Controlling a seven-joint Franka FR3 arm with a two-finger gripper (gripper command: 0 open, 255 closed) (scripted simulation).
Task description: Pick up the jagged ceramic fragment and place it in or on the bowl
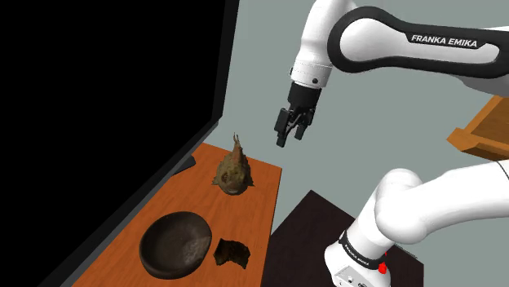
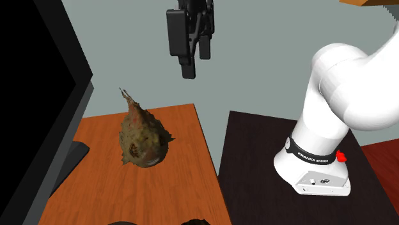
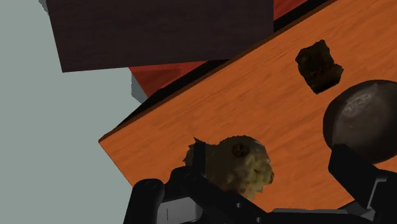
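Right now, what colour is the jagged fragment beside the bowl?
The fragment is dark brown, almost black, best seen in the wrist view.

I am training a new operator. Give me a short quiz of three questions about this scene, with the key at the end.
1. True or false: the gripper holds the dark jagged fragment.
2. The fragment lies: A) inside the bowl; B) on the orange table, beside the bowl; C) on the floor.
3. Fill in: the gripper's two fingers stand ___.
Key: 1 false, it hangs empty above the table. 2 B. 3 apart (open).
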